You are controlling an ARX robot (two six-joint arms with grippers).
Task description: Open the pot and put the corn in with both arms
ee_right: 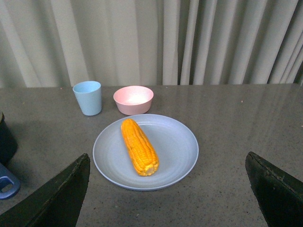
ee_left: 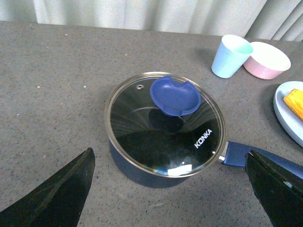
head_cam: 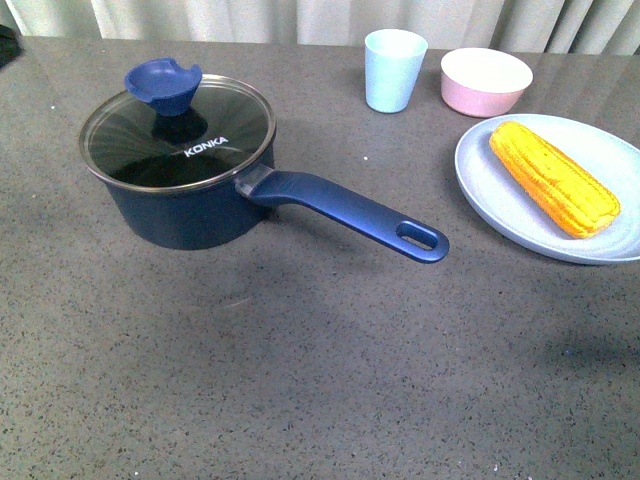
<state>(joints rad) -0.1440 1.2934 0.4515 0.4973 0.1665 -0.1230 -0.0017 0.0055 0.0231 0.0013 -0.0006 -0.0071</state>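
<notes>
The navy pot (head_cam: 185, 215) stands on the grey table at the left, its long handle (head_cam: 350, 212) pointing right and toward me. The glass KONKA lid (head_cam: 200, 140) with a blue knob (head_cam: 162, 86) covers it. The corn (head_cam: 553, 177) lies on a pale blue plate (head_cam: 620, 150) at the right. Only a bit of my left gripper shows in the front view, at the upper left edge. My left gripper (ee_left: 173, 189) is open above the near side of the pot (ee_left: 137, 172), the lid (ee_left: 142, 142) and knob (ee_left: 175, 96) just ahead of it. My right gripper (ee_right: 168, 189) is open, short of the plate (ee_right: 175, 146) and the corn (ee_right: 138, 146).
A light blue cup (head_cam: 394, 69) and a pink bowl (head_cam: 485, 81) stand at the back near the curtain. They also show in the left wrist view, cup (ee_left: 228, 56) and bowl (ee_left: 266, 59), and in the right wrist view, cup (ee_right: 88, 97) and bowl (ee_right: 133, 99).
</notes>
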